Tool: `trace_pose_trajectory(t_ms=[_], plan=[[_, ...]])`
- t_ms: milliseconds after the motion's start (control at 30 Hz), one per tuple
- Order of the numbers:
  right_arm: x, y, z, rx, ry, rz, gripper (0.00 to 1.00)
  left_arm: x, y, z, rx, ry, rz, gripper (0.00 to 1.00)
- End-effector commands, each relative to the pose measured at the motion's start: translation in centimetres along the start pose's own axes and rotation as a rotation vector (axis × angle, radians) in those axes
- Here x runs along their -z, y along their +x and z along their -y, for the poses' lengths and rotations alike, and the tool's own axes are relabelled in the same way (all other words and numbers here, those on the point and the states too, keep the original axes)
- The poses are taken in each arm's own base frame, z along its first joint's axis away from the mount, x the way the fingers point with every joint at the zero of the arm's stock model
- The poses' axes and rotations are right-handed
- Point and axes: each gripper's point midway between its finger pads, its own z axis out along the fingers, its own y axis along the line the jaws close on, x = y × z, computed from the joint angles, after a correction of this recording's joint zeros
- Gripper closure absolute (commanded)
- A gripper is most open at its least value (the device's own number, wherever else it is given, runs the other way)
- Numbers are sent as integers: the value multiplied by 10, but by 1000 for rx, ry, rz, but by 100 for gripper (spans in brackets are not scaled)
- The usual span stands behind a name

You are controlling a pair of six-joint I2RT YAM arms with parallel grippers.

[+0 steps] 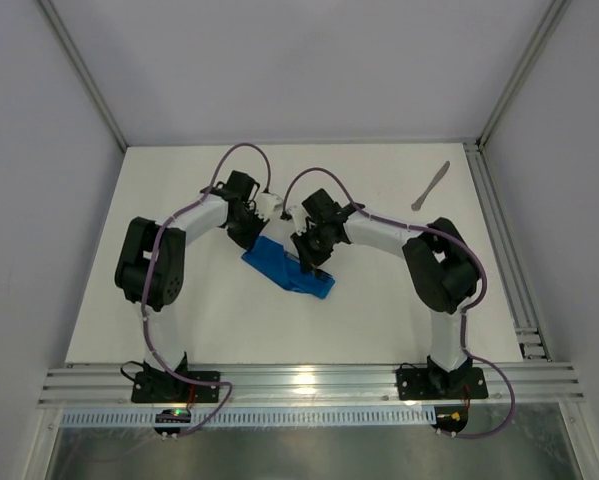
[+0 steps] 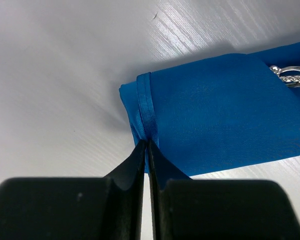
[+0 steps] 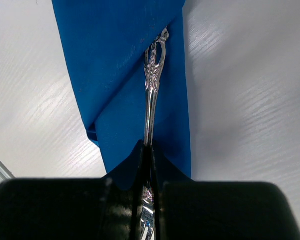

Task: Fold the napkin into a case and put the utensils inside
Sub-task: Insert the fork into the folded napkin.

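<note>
- Lying on the table (image 1: 179, 200), about its middle: a blue folded case (image 1: 279, 268), slanted from 10 to 4 o'clock between both arms.
- Pinched at its hemmed end by the left gripper (image 2: 145, 142), with the fingers pressed together on the cloth.
- Clamped in the right gripper (image 3: 146, 146): a silver utensil (image 3: 152, 85), ornate handle pointing to 12 o'clock, lying on the cloth at a fold's edge.
- Resting well apart, toward 2 o'clock: a second silver utensil (image 1: 431, 187).

On the top cam only the left gripper sits at the far end of the case (image 1: 291, 270), and that end's still in view. The utensil (image 3: 150, 100) lying on the case disappears into my right gripper (image 3: 146, 149), so I can't tell if it's the fork or the knife.
</note>
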Motion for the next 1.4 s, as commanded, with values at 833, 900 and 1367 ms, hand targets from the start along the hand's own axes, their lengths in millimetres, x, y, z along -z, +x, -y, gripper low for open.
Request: trace_pose_trajectory(t_ms=[833, 900, 1367], plan=[[-24, -41, -16, 44, -26, 96, 92, 15, -21, 0, -39, -19, 101, 94], [-25, -37, -16, 48, -22, 86, 91, 16, -21, -1, -41, -22, 105, 94], [15, -51, -10, 85, 109, 133, 58, 21, -24, -5, -53, -50, 109, 92]])
